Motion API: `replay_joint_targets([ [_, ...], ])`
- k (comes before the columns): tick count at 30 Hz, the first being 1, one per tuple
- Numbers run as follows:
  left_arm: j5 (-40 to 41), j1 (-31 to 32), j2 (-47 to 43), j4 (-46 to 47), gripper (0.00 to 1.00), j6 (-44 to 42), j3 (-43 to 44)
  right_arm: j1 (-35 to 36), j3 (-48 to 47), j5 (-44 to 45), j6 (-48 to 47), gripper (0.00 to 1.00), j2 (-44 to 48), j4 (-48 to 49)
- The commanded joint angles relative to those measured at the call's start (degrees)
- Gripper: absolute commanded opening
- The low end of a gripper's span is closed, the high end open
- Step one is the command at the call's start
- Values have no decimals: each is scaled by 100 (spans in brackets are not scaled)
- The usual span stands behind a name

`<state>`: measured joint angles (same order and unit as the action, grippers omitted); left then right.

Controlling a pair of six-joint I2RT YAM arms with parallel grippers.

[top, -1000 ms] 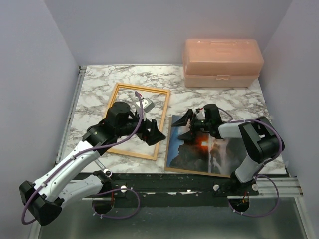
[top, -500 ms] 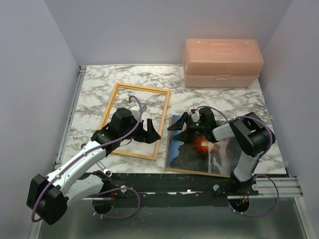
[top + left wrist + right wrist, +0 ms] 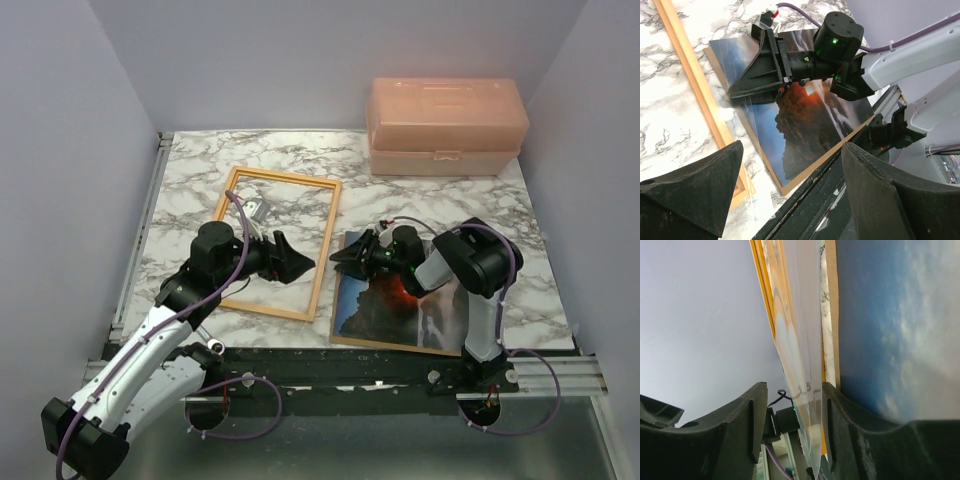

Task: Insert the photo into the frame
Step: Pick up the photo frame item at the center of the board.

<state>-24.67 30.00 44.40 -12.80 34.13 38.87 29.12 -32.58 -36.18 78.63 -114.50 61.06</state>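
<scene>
- While the right gripper (image 3: pixel 350 258) sits low at the far-left corner of the photo (image 3: pixel 372 312), its jaws stand partly apart with a gap showing. Nothing clamped yet.
- Right wrist view: the edge of the clear sheet (image 3: pixel 800 340) runs up between its two fingers. The brown backing board (image 3: pixel 832 300) and the photo's blue sky lie just right of that. I'd flag a risk of grabbing the sheet instead of the print.
- Photo lies face up on the board, near the front edge of the counter (image 3: pixel 190 190), right of centre.
- Frame (image 3: pixel 290 176) lies flat left of centre, just beside the photo's left edge, marble showing through.
- Key relation: frame is directly left of the photo. Frame's long axis runs far-to-near; the photo's looks to run left-to-right, so expect a quarter turn on the way over.
- Left gripper (image 3: pixel 305 262) is spread wide, holding nothing, hovering over the frame's right rail. It's nearer the frame; the right gripper is the one at the photo.
</scene>
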Motion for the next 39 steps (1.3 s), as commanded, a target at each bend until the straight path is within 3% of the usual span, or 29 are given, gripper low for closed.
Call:
replay_joint_targets([
  [1, -223, -73, -184, -26, 80, 15, 144, 130, -113, 296, 366, 50, -451, -28],
  [10, -210, -178, -387, -168, 80, -46, 36, 185, -261, 188, 360, 8, -640, 61],
  [13, -207, -211, -423, -215, 80, -64, -7, 184, -312, 24, 270, 1, -591, 5],
  [20, -236, -280, -469, -333, 80, -115, -108, 167, -572, -217, -641, 0, 59, -1280],
  [25, -224, -318, -464, -488, 80, -224, -110, 166, -1111, -80, -2022, 0, 938, -3560],
  [31, -203, -321, -377, -619, 80, -325, -129, 150, -1922, 798, -3581, 0, 1879, -6497],
  [39, -22, -324, 272, -606, 80, -240, -218, 67, -2887, 2006, -4269, 0, 3346, -8702],
])
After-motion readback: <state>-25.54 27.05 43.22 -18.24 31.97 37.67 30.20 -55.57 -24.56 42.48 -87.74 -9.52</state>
